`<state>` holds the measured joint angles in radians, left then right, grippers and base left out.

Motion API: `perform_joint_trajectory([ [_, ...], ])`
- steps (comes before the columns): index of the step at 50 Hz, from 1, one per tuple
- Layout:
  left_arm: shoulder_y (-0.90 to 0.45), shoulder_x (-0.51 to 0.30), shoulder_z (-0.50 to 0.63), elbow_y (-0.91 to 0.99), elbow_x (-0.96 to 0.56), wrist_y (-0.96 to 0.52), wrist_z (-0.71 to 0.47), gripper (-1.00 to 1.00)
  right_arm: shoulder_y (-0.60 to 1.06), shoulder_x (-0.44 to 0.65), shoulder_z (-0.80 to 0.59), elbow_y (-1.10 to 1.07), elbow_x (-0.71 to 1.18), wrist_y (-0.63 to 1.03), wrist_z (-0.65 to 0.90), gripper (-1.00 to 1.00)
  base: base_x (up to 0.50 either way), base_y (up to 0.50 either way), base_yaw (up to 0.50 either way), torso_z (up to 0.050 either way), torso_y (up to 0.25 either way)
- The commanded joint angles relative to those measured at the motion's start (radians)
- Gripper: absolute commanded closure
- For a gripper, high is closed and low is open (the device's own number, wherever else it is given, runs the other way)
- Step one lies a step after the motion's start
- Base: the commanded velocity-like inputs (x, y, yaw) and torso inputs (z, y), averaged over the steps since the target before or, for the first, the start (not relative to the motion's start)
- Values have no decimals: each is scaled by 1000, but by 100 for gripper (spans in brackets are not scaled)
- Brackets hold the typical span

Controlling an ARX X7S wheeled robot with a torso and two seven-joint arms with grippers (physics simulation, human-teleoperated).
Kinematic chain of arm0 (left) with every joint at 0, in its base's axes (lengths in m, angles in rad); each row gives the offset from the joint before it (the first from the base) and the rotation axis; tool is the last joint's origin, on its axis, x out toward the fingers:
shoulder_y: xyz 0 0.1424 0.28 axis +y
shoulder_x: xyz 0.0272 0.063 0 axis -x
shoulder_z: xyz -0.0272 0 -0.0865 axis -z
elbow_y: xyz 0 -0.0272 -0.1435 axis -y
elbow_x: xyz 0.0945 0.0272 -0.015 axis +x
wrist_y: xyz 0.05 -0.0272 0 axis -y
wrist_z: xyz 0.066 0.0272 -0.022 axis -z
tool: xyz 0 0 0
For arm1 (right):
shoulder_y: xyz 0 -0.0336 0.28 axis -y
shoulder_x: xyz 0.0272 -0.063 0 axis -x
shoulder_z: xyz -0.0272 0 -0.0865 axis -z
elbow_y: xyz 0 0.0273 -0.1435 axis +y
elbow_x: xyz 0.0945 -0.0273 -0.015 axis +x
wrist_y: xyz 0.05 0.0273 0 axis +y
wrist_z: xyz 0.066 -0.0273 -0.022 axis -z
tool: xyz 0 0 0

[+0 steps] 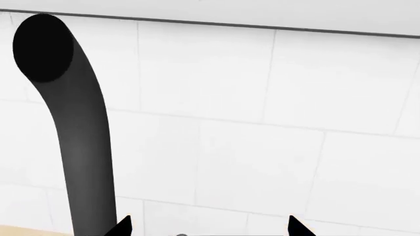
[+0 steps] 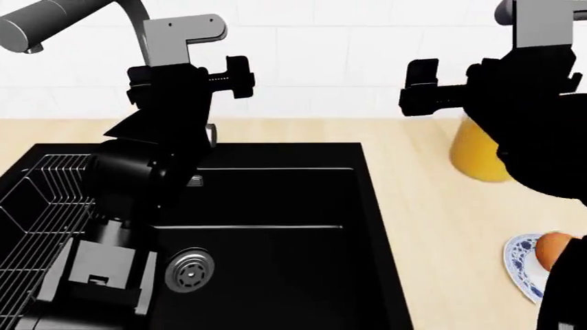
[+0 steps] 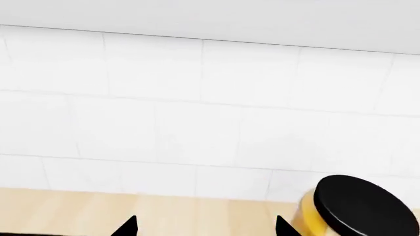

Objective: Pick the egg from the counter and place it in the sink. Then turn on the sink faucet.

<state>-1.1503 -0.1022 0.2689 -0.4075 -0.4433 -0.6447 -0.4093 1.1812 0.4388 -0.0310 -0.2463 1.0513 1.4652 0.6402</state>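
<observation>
Both grippers, left (image 2: 234, 75) and right (image 2: 420, 86), hover empty, fingers apart. Egg (image 2: 553, 251) sits on plate (image 2: 519, 265) at 4 o'clock, unpicked. Right arm must descend to it.

White tiled wall (image 3: 196, 113) behind.

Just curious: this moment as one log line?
egg: on plate | sink: no egg | left tool: open | right tool: open
</observation>
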Motion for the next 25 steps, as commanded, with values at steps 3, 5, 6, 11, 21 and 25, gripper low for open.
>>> perform_joint_trajectory([
  [3,-2,-6,3,-11,-11,6,0,-100,107,316,-120,-6,1103,-81,805,-100,0,0,0,0,0],
  [5,-5,-7,3,-12,-14,4,-1,-100,112,360,-153,-22,1181,-125,852,-100,0,0,0,0,0],
  [6,-5,-7,4,-13,-14,6,-1,-100,114,389,-174,-31,1230,-153,878,-100,0,0,0,0,0],
  [11,-5,-9,8,-23,-15,12,1,-100,134,508,-236,-79,1357,-232,914,-100,0,0,0,0,0],
  [21,-8,-14,12,-21,-21,10,-4,-100,67,699,-247,-148,1458,-296,871,-100,0,0,0,0,0],
  [25,-1,-15,14,-18,-24,12,-6,-100,-16,764,-201,-167,1457,-306,834,-100,0,0,0,0,0],
])
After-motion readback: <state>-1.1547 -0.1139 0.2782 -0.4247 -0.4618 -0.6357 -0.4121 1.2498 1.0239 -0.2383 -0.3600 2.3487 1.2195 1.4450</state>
